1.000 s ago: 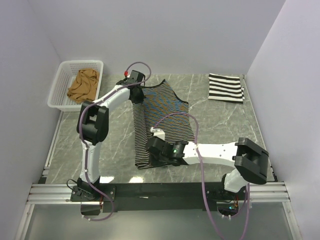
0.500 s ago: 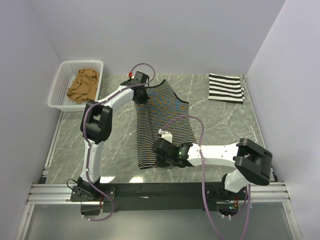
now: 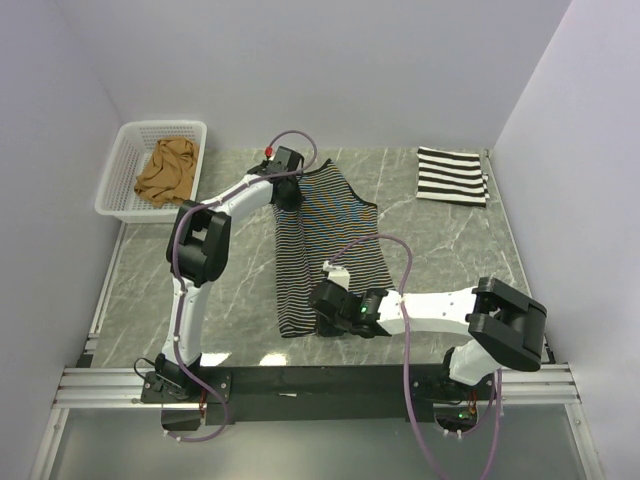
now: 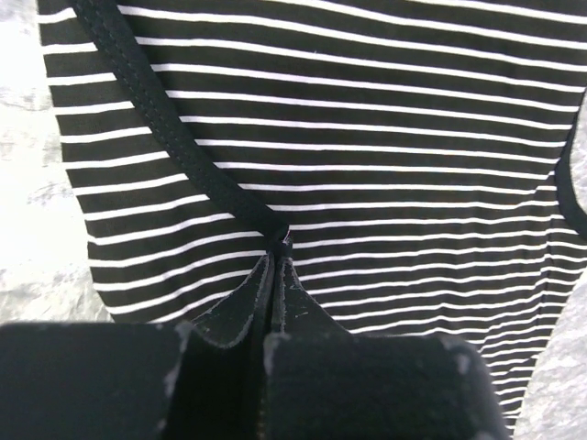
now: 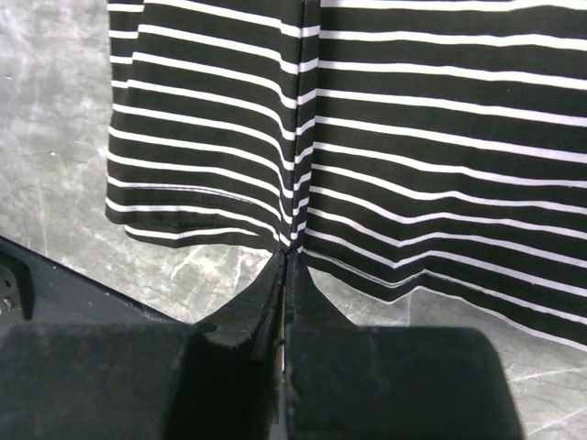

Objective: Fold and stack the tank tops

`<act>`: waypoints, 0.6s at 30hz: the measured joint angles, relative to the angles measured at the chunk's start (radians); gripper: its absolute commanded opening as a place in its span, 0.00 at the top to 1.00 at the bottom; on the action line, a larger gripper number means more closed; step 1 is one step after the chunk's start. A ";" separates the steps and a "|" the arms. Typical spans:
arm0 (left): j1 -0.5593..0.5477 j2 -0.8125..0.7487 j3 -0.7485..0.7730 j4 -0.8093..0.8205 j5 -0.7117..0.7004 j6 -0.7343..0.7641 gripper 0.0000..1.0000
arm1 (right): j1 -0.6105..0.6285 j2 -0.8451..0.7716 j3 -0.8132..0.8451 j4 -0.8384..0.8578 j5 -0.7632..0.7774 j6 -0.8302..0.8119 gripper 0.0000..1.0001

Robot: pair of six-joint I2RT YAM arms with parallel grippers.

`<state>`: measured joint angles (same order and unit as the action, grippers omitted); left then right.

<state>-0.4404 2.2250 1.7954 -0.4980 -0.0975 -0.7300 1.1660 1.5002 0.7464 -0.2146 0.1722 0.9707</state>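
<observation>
- Lying lengthwise in the middle of the grey marbled tabletop (image 3: pixel 440 250) is the thin-striped tank top (image 3: pixel 325 245), its straps pointing to the far side and its hem to the near edge.
- The left gripper (image 3: pixel 287 190) is reaching over the far left corner of this top. In the left wrist view its fingers (image 4: pixel 248 293) are pressing together, clenched on the dark binding that is running along the armhole edge.
- The right gripper (image 3: pixel 325 300) is sitting low at the near hem. In the right wrist view its fingers (image 5: pixel 266 293) are closing tight on the hem, right where a lengthwise line across the stripes is meeting the bottom edge.
- The bold striped tank top (image 3: pixel 452 176) is lying folded flat at the far right corner of the tabletop, well apart from both arms.
- The tan tank top (image 3: pixel 167 170) is sitting crumpled inside the white mesh basket (image 3: pixel 125 150), which is standing at the far left corner.
</observation>
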 measured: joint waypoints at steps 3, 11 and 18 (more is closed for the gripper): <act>-0.002 0.011 -0.007 0.013 0.003 0.000 0.95 | 0.000 -0.001 -0.007 0.004 0.003 0.005 1.00; -0.006 0.013 -0.039 0.043 0.007 0.003 0.94 | 0.000 -0.031 -0.042 0.008 0.017 0.017 1.00; -0.013 0.011 -0.074 0.090 0.006 0.011 0.75 | 0.000 -0.032 -0.055 0.021 0.021 0.027 0.94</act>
<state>-0.4534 2.2360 1.7218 -0.4076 -0.0914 -0.7189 1.1660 1.4685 0.6918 -0.1940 0.1936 0.9977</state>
